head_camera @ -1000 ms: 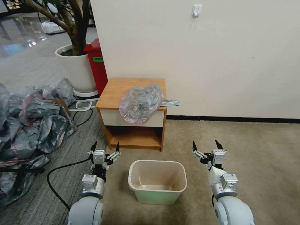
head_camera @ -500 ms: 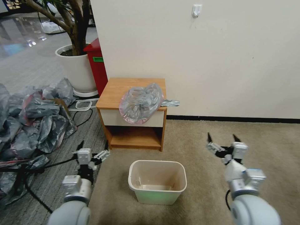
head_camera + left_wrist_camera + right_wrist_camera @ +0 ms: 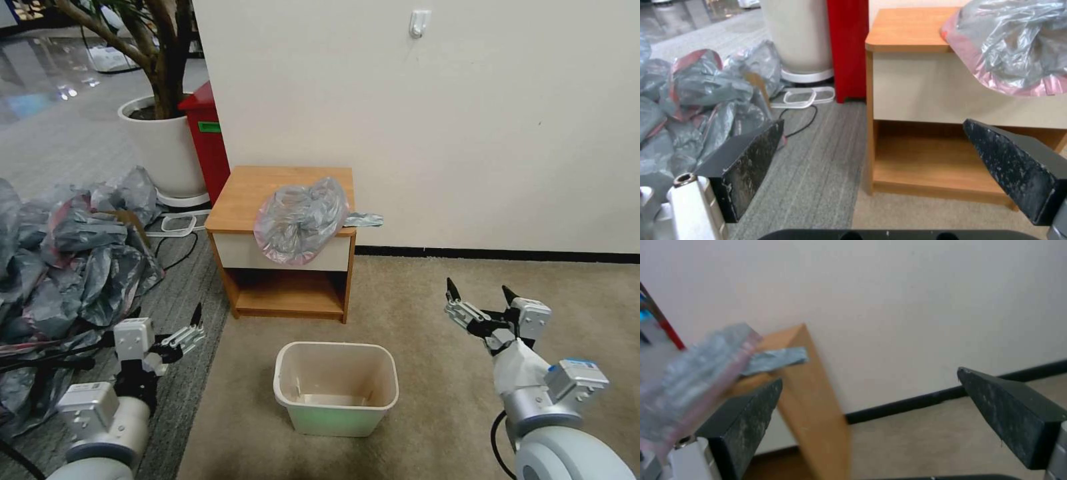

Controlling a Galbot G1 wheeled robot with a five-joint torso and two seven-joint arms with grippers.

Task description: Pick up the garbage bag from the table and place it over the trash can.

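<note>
1. The left gripper point(image 3: 167, 328) sits at the lower left of the head view, over the grey striped floor beside the heap of dark grey bags point(image 3: 63, 247). Its black fingers point(image 3: 749, 158) are spread wide apart and hold nothing.
2. The right gripper point(image 3: 481, 297) is at the lower right of the head view, above the beige carpet point(image 3: 427, 300). Its fingers point(image 3: 1009, 410) are also spread wide, touching nothing.
3. The garbage bag point(image 3: 300, 219) lies crumpled on the table point(image 3: 257, 190) in the centre of the head view, its pink-tinted rim hanging over the white drawer front and a grey tail sticking out past the table's right edge.
4. The trash can point(image 3: 336, 388) stands upright on the carpet at lower centre, in front of the table and between the two arms, apart from both.
5. A green label shows on the red bin point(image 3: 208, 137) at upper left; its writing is too small to read.
6. Compared with half a second ago, both arms have swung outward: the left gripper is farther left and higher, the right gripper slightly farther right. The bag, table and can are unmoved.
</note>
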